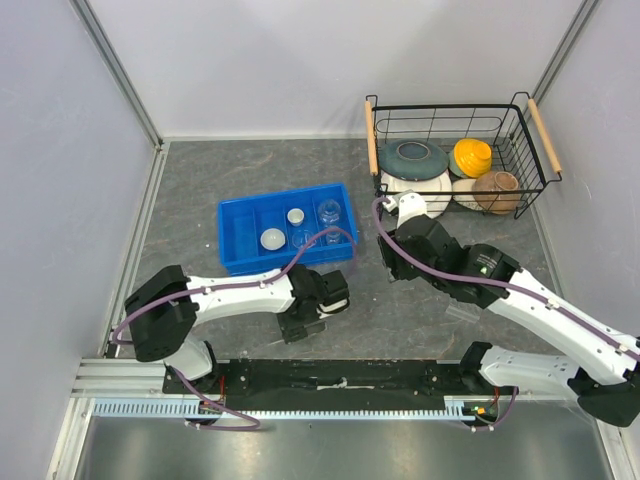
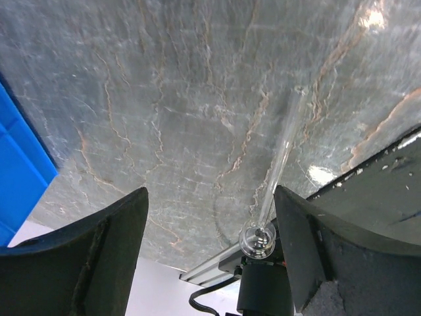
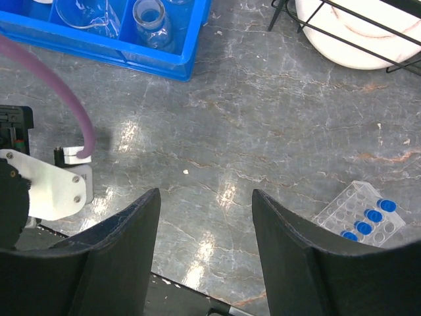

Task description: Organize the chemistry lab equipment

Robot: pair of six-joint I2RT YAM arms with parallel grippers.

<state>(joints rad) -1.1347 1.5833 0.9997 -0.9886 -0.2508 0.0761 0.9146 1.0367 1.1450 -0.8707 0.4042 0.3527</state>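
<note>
A thin clear glass rod [image 2: 279, 172] with a round bulb end [image 2: 258, 240] lies on the grey table. My left gripper [image 2: 210, 220] is open over it, the rod close to the right finger and untouched. It hangs low in front of the blue tray in the top view [image 1: 303, 325]. My right gripper [image 3: 205, 220] is open and empty above bare table; it also shows in the top view [image 1: 392, 266]. A clear tube rack [image 3: 359, 214] with blue-capped tubes lies to its right. Glass beakers [image 3: 150, 20], a white dish [image 1: 272, 239] and a tiny white cup [image 1: 295, 215] sit in the tray.
The blue divided tray [image 1: 240, 250] lies left of centre. A black wire basket [image 1: 450, 118] at the back right holds ceramic bowls and plates. The tube rack also shows in the top view [image 1: 462, 312]. A metal rail runs along the near edge.
</note>
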